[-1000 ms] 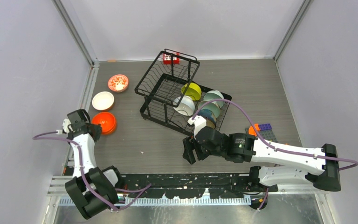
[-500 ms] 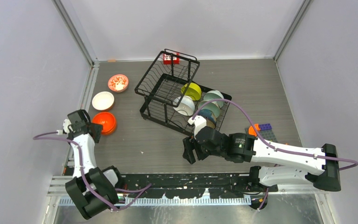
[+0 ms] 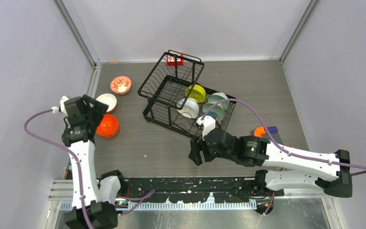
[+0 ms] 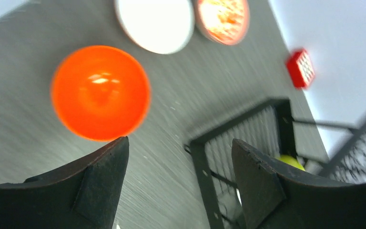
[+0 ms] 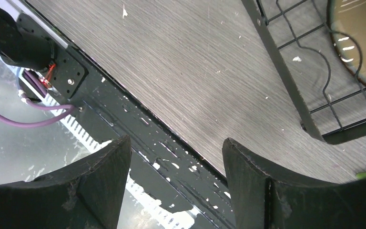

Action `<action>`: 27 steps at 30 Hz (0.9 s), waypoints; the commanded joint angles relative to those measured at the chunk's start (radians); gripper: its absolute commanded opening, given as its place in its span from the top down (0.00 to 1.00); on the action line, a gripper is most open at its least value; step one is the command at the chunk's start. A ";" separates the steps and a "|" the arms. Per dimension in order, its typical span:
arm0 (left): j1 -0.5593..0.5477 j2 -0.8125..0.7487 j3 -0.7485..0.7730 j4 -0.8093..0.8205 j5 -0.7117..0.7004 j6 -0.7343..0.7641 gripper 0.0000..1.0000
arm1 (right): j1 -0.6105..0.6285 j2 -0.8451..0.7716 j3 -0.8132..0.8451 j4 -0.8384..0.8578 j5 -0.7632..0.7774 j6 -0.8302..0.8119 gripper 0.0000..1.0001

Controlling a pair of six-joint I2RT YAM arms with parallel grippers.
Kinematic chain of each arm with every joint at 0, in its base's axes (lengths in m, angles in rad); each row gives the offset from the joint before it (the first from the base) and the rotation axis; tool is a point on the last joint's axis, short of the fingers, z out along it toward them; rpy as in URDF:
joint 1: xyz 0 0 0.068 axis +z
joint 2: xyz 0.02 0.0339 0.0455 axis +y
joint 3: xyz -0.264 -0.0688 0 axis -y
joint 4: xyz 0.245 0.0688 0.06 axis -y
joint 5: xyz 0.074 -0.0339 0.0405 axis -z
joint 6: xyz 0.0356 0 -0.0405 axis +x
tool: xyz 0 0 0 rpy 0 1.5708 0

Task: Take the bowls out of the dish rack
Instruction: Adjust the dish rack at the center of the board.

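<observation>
The left arm (image 3: 83, 160) and right arm (image 3: 293, 155) wear white shells with black joint housings; a purple cable (image 3: 31, 129) loops off each wrist; the left pincer (image 4: 178, 186) and right pincer (image 5: 176, 183) have matte black, wedge-shaped fingers (image 5: 257, 186), scuffed at their edges; the black shoulder joints sit at six o'clock in the overhead view.

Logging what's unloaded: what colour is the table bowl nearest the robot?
Bright orange; the bowl shows best in the left wrist view.

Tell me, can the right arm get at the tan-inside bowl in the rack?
Probably yes. The right gripper is open and empty just outside the near edge of the dish rack; only low wire stands between it and the tan-inside bowl.
</observation>
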 commanded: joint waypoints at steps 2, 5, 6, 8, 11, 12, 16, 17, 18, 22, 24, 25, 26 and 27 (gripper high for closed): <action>-0.235 -0.060 0.136 -0.031 -0.028 0.113 0.19 | 0.006 -0.056 0.056 0.001 0.074 -0.036 0.26; -0.392 -0.087 0.175 -0.028 -0.076 0.140 0.19 | 0.005 -0.076 0.064 -0.005 0.132 -0.045 0.25; -0.434 -0.100 0.180 -0.019 -0.083 0.152 0.19 | 0.006 -0.087 0.068 -0.008 0.157 -0.045 0.25; -0.500 -0.137 0.177 0.014 -0.077 0.178 0.18 | 0.004 -0.115 0.077 -0.010 0.212 -0.048 0.25; -0.561 -0.187 0.176 0.029 -0.021 0.218 0.16 | 0.006 -0.174 0.091 -0.009 0.336 -0.067 0.25; -0.574 -0.199 0.174 0.029 -0.001 0.230 0.11 | 0.005 -0.197 0.095 -0.006 0.379 -0.079 0.24; -0.607 -0.226 0.160 0.014 0.128 0.272 0.00 | 0.000 -0.273 0.105 0.005 0.571 -0.112 0.21; -0.616 -0.229 0.160 0.006 0.148 0.287 0.00 | -0.005 -0.274 0.110 0.000 0.604 -0.113 0.20; -0.625 -0.231 0.157 -0.005 0.159 0.298 0.00 | -0.015 -0.271 0.117 -0.002 0.626 -0.114 0.19; -0.650 -0.263 0.106 -0.010 0.187 0.320 0.00 | -0.122 -0.207 0.149 -0.031 0.609 -0.074 0.19; -0.654 -0.277 0.066 -0.002 0.202 0.317 0.00 | -0.238 -0.178 0.148 -0.028 0.473 -0.038 0.19; -0.655 -0.283 0.047 -0.002 0.205 0.314 0.00 | -0.307 -0.167 0.141 -0.020 0.412 -0.016 0.19; -0.657 -0.290 0.027 -0.003 0.203 0.312 0.00 | -0.368 -0.158 0.130 -0.010 0.364 0.005 0.19; -0.657 -0.303 0.009 -0.003 0.198 0.309 0.00 | -0.409 -0.153 0.117 0.007 0.336 0.015 0.19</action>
